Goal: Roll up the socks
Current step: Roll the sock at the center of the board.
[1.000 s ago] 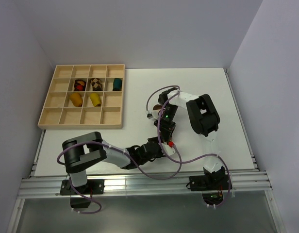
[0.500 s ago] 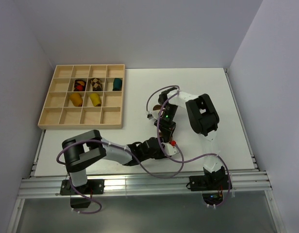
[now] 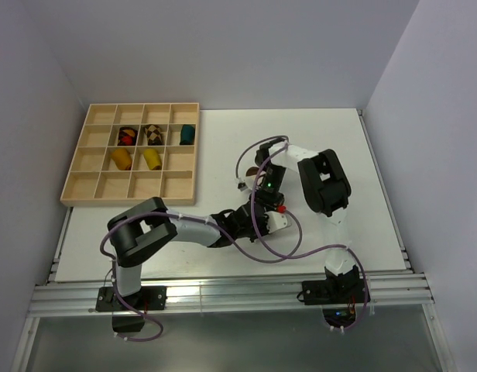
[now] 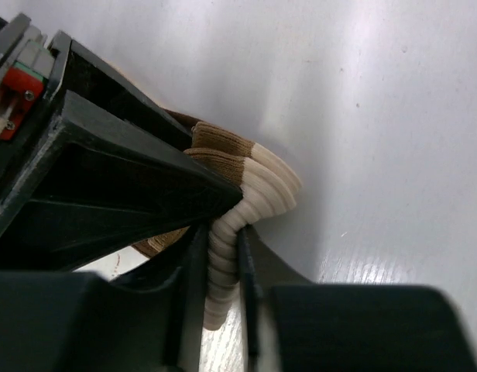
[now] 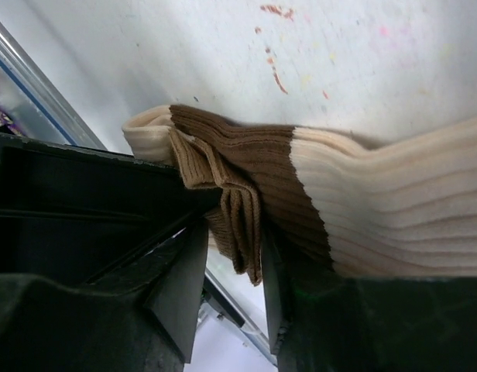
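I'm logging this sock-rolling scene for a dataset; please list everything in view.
cream-and-brown sock: 1, cream with brown bands, table centre, pinched by left gripper
mustard-orange bundle: 1, tray's third row, second compartment from left
yellow bundle: 1, next compartment rightward
red-and-dark bundle, brown-checkered bundle, teal bundle: 1 each, second row, left to right
wooden tray: 1, pale wood, table's far left
table: 1, white
left gripper: black, shut on sock
right gripper: black, partly open around sock
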`<move>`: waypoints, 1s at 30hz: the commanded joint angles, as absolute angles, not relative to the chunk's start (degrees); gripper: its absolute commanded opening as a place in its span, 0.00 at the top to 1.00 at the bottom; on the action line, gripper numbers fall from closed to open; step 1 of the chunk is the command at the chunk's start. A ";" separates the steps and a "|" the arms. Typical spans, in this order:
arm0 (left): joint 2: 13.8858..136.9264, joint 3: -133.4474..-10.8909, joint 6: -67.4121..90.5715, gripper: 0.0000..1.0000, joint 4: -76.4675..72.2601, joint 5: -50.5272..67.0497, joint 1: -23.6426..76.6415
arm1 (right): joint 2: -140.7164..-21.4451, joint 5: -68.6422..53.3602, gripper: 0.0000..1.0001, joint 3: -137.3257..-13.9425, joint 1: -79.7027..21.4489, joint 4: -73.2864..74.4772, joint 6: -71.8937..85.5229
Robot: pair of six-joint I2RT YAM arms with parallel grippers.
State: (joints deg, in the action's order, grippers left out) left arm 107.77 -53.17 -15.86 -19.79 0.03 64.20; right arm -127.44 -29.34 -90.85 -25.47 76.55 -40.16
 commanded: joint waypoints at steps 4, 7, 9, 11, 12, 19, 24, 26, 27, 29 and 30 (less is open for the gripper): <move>111.97 -56.95 -12.31 0.95 -8.54 5.18 64.16 | -124.29 -29.71 0.49 -91.23 -24.00 68.84 -38.86; 112.15 -59.23 -10.20 1.00 -4.41 7.02 63.99 | -119.89 -31.46 0.44 -90.09 -21.64 65.32 -36.13; 111.80 -60.64 -8.53 1.00 -1.86 8.60 63.37 | -117.78 -32.60 0.41 -89.74 -19.79 63.82 -34.11; 110.66 -61.34 -5.20 1.00 -0.80 12.12 62.67 | -114.62 -33.57 0.41 -89.56 -16.27 61.36 -31.66; 110.13 -61.43 -2.92 1.00 -0.62 13.61 61.80 | -113.39 -33.84 0.41 -89.39 -15.13 60.39 -30.68; 110.03 -67.93 6.85 1.00 9.91 21.79 58.71 | -103.37 -34.37 0.41 -84.47 -6.51 51.16 -26.46; 115.74 -76.63 13.87 1.00 20.91 28.03 56.17 | -94.95 -33.75 0.40 -77.53 -5.10 46.07 -27.51; 117.15 -79.61 15.46 1.00 23.71 31.53 55.38 | -92.47 -34.01 0.40 -74.55 -5.19 45.35 -29.69; 117.51 -80.32 18.17 1.00 24.17 33.29 54.41 | -89.94 -33.75 0.40 -73.40 -5.10 44.74 -30.05; 119.17 -82.25 21.34 1.00 25.13 35.93 53.09 | -87.11 -32.35 0.39 -69.37 -5.18 40.79 -30.32; 119.61 -82.35 23.97 1.00 24.53 39.86 51.35 | -86.06 -31.30 0.38 -68.04 -5.19 38.69 -30.41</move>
